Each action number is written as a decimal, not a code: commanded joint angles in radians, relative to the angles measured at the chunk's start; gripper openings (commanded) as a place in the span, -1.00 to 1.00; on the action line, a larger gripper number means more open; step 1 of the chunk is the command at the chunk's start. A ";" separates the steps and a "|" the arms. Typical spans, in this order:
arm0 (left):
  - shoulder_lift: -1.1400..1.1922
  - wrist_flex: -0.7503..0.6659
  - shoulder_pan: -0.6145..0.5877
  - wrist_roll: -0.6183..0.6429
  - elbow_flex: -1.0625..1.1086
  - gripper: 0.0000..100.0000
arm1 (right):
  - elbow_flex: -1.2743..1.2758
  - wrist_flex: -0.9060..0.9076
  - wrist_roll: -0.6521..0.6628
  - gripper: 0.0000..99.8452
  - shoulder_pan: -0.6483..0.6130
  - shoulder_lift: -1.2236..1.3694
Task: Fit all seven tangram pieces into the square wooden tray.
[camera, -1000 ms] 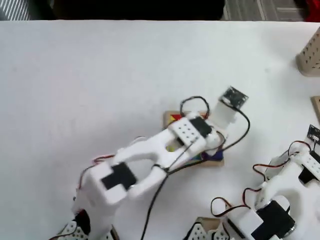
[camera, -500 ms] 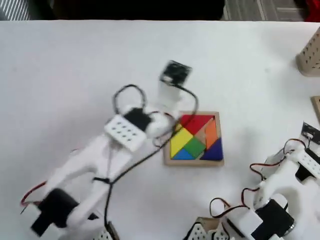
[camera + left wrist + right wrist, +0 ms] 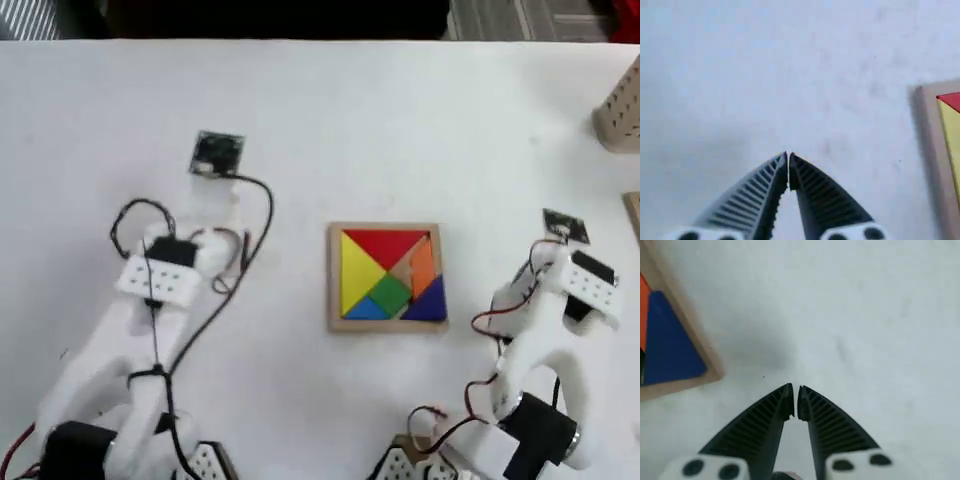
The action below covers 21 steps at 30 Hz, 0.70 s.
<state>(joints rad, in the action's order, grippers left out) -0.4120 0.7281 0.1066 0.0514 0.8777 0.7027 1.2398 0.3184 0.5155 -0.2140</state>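
Now: square wooden tray [image 3: 334,275] sits on white table [image 3: 300,120] between the arms, coloured tangram pieces [image 3: 362,270] inside. Left gripper [image 3: 788,161] and right gripper [image 3: 794,395] both closed, empty, off the tray. Judgement: confirm brownish patch [image 3: 404,272] by orange piece [image 3: 424,265] lies flush.

The square wooden tray [image 3: 333,282] lies flat on the white table [image 3: 300,120], edges square to the table's; inside, a big red triangle [image 3: 385,243] fills the far side, point toward the middle; a big yellow triangle [image 3: 355,272] takes the left; a green piece [image 3: 388,292] sits in the centre; a small light-blue triangle [image 3: 367,309] is tucked into the near-left corner; an orange piece [image 3: 424,265] stands along the right edge; a dark blue triangle [image 3: 428,300] is seated flush in the near-right corner; a brownish patch [image 3: 403,270] shows between red, green and orange, piece or bare wood, hard to call.
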 commanded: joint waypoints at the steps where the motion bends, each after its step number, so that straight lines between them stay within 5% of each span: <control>1: -0.045 -0.020 -0.001 -0.011 0.008 -0.93 | -0.052 0.016 -0.023 -0.96 -0.013 -0.016; 9: -0.047 -0.046 0.211 -0.014 0.035 -0.93 | 0.012 -0.016 -0.017 -0.96 0.050 -0.015; 17: -0.041 -0.051 0.598 -0.015 -0.043 -0.93 | 0.075 -0.067 0.104 -0.95 0.397 -0.004; 21: -0.036 -0.196 0.808 0.057 -0.061 -0.93 | 0.109 -0.122 0.120 -0.95 0.432 -0.004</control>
<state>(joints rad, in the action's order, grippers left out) -0.4242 0.6697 0.7050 0.0529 0.8777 0.8101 1.1462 0.4196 0.9206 -0.2110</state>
